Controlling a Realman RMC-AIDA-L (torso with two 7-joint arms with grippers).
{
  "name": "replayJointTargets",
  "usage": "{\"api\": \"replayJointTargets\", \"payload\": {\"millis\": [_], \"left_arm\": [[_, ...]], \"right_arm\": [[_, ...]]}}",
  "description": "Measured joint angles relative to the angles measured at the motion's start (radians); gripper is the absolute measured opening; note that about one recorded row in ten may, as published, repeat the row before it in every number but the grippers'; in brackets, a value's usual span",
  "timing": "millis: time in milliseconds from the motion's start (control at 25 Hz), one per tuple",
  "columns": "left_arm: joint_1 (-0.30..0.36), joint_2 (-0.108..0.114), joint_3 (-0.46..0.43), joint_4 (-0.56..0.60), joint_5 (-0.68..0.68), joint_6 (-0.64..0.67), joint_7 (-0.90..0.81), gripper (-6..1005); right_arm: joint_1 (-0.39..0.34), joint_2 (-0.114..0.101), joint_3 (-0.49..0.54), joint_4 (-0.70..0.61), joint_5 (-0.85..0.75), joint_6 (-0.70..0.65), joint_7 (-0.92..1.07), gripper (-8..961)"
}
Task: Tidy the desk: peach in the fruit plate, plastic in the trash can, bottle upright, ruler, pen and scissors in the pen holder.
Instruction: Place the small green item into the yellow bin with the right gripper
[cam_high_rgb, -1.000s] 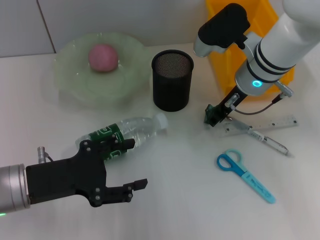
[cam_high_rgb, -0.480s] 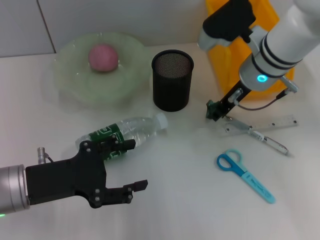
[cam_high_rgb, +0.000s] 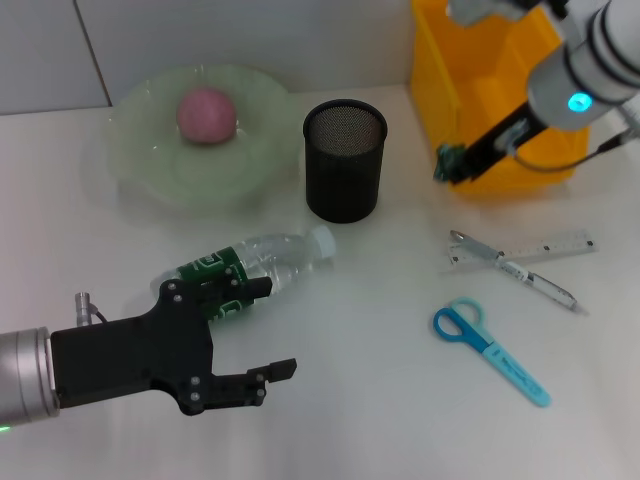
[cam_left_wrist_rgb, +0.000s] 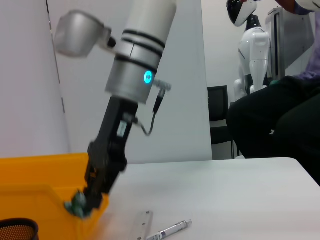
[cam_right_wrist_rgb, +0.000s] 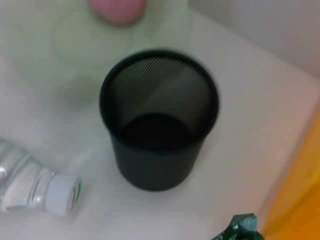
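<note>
Peach (cam_high_rgb: 207, 114) on plate (cam_high_rgb: 150, 170); holder (cam_high_rgb: 344, 160) right.

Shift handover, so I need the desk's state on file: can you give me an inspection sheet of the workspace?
Surface: white desk, dry, no spills seen.
Job's things: peach in the plate; bottle lying down; holder empty; ruler, pen and scissors lying on the desk; green plastic held at the yellow bin.
Clutter: nothing seen.
Grippers: right gripper shut on the plastic beside the bin's front wall; left gripper open, near the bottle, holding nothing.
Cables: one looped at the right wrist.
Surroundings: person seated, another robot behind.
</note>
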Motion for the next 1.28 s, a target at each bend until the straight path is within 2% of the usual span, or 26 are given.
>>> {"api": "replayJointTargets", "payload": {"millis": [240, 400, 600, 800, 1040, 1280], "left_arm": [[-0.003, 0.001, 0.0, 0.002, 0.0, 0.002, 0.0, 810], [-0.004, 0.002, 0.0, 0.002, 0.0, 0.008, 0.0, 810], [-0.005, 0.002, 0.0, 0.003, 0.0, 0.014, 0.0, 810], [-0.007, 0.002, 0.0, 0.005, 0.0, 0.015, 0.0, 810], [-0.008, 0.003, 0.0, 0.004, 0.0, 0.018, -0.002, 810], [-0.003, 0.003, -0.001, 0.002, 0.0, 0.023, -0.002, 811]], "right_arm": [[-0.03, -0.003, 0.107, -0.165, -0.001, -0.078, 0.012, 210], [-0.037, -0.011, 0.174, -0.201, -0.036, -0.073, 0.011, 180], [-0.033, -0.016, 0.208, -0.146, -0.136, 0.04, 0.011, 164], [-0.003, -0.021, 0.204, -0.023, -0.138, 0.148, 0.009, 148], [0.038, -0.021, 0.196, 0.074, -0.141, 0.212, 0.001, 187], [0.035, -0.023, 0.19, 0.061, -0.128, 0.206, -0.019, 458]]}}
